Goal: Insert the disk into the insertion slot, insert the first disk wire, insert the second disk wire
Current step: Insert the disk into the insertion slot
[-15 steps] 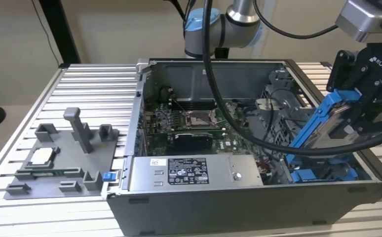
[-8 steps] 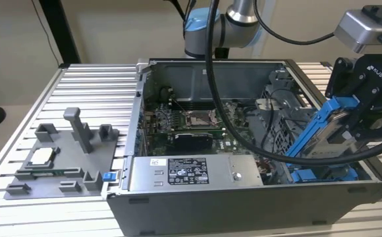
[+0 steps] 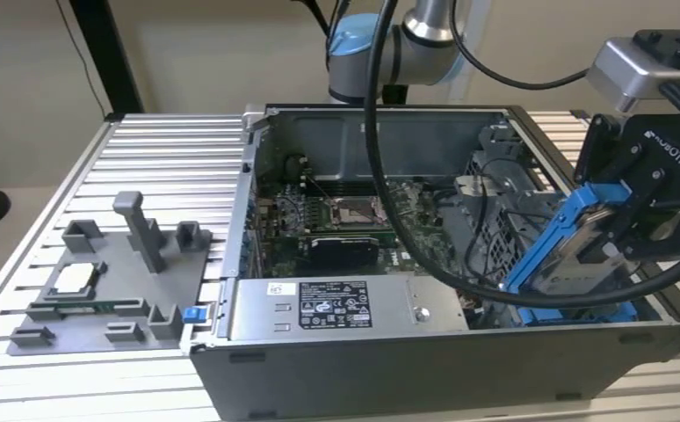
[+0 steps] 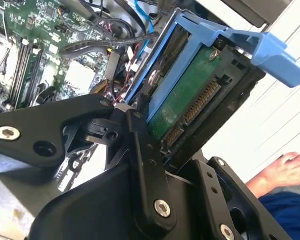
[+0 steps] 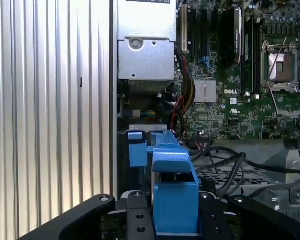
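My gripper (image 3: 617,230) is shut on the disk (image 3: 575,257), a silver drive in a bright blue frame. It holds the disk tilted, with its lower end down at the insertion slot (image 3: 581,313), the grey bay with blue rails at the exterior view's right of the open computer case. In the second wrist view the disk (image 4: 187,100) shows its green board and connector between the black fingers (image 4: 140,125). In the first wrist view the blue frame (image 5: 175,192) sits over the perforated bay (image 5: 225,175). Dark cables (image 3: 481,255) lie beside the bay; which of them are the disk wires I cannot tell.
The silver power-supply box (image 3: 329,308) fills the case's front. The motherboard (image 3: 340,220) lies behind it. A grey fixture (image 3: 105,281) stands on the slatted table (image 3: 164,167) at the exterior view's left. A person's hand (image 4: 285,172) rests near the case.
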Robot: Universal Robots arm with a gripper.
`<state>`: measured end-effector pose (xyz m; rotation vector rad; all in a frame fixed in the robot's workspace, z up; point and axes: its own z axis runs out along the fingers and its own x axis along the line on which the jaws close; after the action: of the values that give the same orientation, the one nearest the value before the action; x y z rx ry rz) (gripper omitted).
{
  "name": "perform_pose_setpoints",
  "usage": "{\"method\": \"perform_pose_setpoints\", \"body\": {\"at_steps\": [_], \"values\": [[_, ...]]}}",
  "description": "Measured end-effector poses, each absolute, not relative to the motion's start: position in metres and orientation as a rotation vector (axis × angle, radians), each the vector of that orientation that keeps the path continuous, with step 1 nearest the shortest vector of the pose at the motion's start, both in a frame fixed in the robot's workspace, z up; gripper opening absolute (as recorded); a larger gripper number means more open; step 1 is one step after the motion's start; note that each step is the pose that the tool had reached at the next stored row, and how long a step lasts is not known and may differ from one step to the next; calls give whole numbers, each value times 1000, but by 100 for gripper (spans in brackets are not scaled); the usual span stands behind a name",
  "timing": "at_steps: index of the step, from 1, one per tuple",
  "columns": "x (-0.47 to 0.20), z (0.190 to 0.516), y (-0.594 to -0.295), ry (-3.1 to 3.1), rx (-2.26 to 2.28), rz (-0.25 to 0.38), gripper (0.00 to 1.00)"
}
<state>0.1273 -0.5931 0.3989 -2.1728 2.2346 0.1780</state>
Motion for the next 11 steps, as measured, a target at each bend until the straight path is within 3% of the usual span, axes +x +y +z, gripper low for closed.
{"method": "perform_pose_setpoints", "body": {"at_steps": [11], "values": [[127,379,-593,2236,-2173,177,0]]}}
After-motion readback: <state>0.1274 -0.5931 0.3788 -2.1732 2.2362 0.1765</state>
